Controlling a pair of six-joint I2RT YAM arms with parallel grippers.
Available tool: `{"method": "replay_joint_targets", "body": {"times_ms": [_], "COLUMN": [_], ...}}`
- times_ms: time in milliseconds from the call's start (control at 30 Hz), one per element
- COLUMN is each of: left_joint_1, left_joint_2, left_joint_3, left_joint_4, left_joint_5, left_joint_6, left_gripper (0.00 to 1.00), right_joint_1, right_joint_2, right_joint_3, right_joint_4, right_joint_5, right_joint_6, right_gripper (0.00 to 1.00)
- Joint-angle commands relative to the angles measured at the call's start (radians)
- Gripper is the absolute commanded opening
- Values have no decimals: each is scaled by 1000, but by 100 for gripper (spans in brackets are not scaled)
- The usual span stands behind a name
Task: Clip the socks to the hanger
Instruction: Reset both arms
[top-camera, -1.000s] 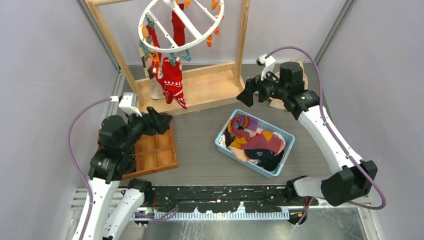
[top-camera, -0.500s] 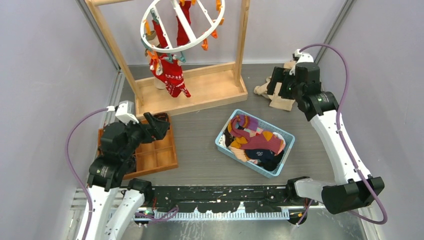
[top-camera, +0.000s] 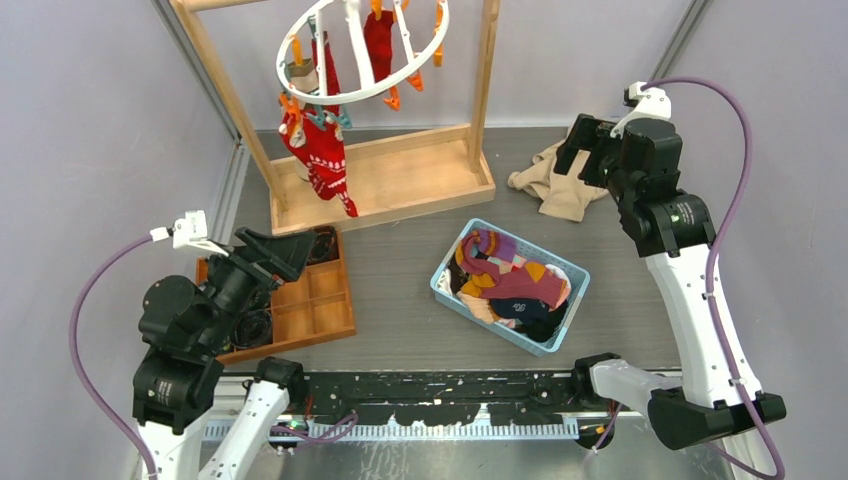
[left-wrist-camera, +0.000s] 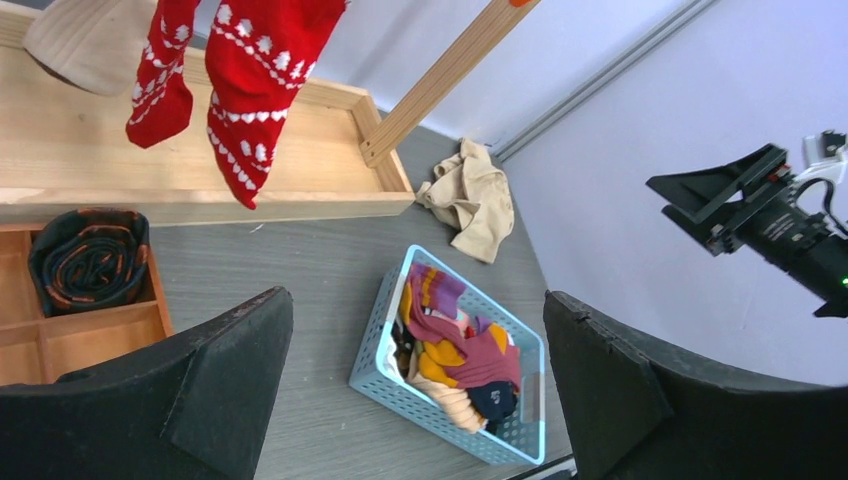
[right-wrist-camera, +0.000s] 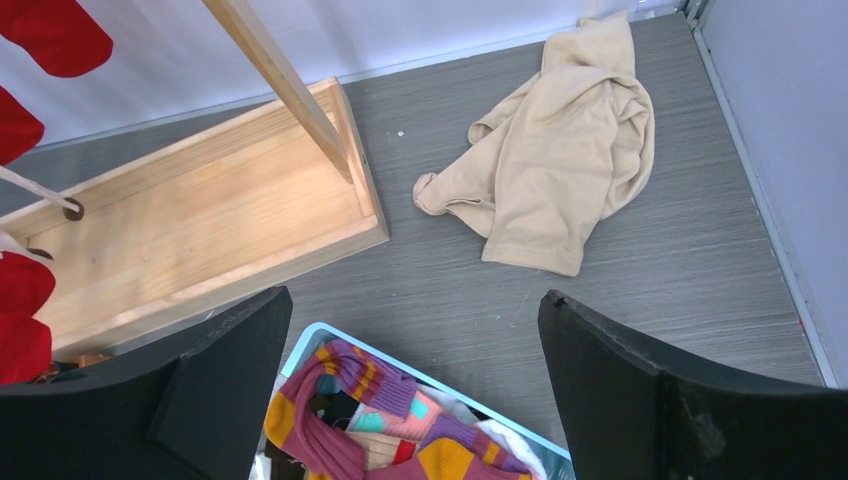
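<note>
Socks (top-camera: 510, 282) are in neither pincer. The left gripper (top-camera: 290, 255) hangs with its jaws spread wide and nothing between them, above the wooden compartment tray (top-camera: 312, 312) at the left edge of the table (top-camera: 400, 290); a dark rolled bundle (left-wrist-camera: 90, 255) sits in one far compartment. The right gripper (top-camera: 580, 150), jaws equally wide and empty, hovers over the beige cloth (top-camera: 560, 190) crumpled near the table's far right corner. Between the arms, a light blue basket (top-camera: 545, 346) holds the heap of purple, orange, maroon and dark socks. Along the far edge stands the wooden frame (top-camera: 410, 185); within it the white ring hanger (top-camera: 352, 98) hangs tilted, with red socks (top-camera: 320, 160) clipped at its left side, dangling above the frame's base
</note>
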Motion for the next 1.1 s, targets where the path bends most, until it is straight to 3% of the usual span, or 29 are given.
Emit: {"method": "replay_joint_targets", "body": {"times_ms": [0,300,700,1067], "left_joint_1": [6,6,6,6], "left_joint_2": [14,-9,-63,-133], "left_joint_3": [51,63,1,-32], "left_joint_4": [-47,-28,80,62], "left_joint_5": [-6,-31,46,41], "left_joint_6": [-51,-90,-103,-117], "left_gripper": [96,98,98,98], "right_joint_1": [-3,-1,-3,-2], "right_joint_2": [-10,-67,-76,-81], "right_joint_3": [28,-28,-24,-32], "right_joint_4": [33,54,65,83], "right_joint_5": [0,-9,-18,-9], "right_joint_6": [12,30,43,38], "right_gripper": [100,100,100,100]}}
